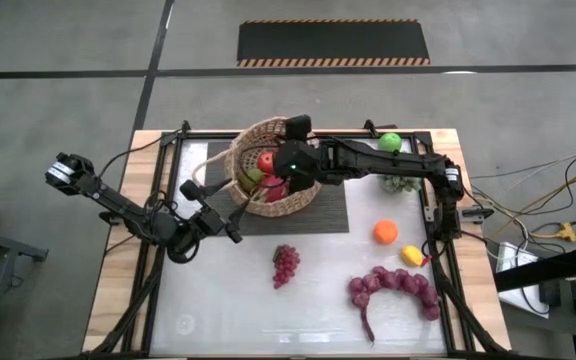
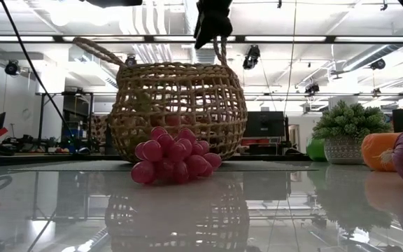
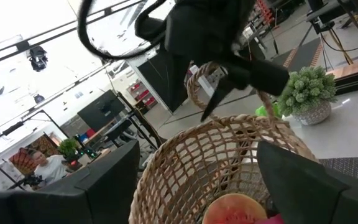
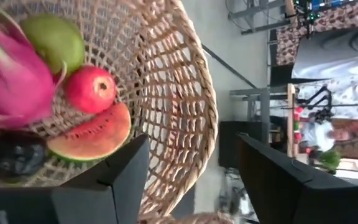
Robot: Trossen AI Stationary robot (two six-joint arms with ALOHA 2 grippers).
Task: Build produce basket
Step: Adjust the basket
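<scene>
High view, basket: we see the wicker basket at the far middle of the bench, on the far end of a dark mat.
Right tool: our right tool hangs over the basket's inside; in the right wrist view its two dark fingers stand wide apart with nothing between them.
Left tool: our left tool is held high, just beside the basket's near-left wall; in the left wrist view its fingers are spread, the basket rim showing between them.
Basket contents: in the right wrist view we count a pink dragon fruit, a green apple, a red apple, a watermelon slice and a dark round fruit.
Loose produce: a small grape bunch lies on the bench near the mat's front edge; a long grape bunch curves at the near right; an orange and a lemon lie close together on the right; another green apple is at the far right.
Other: a leafy clump sits under the right arm.
</scene>
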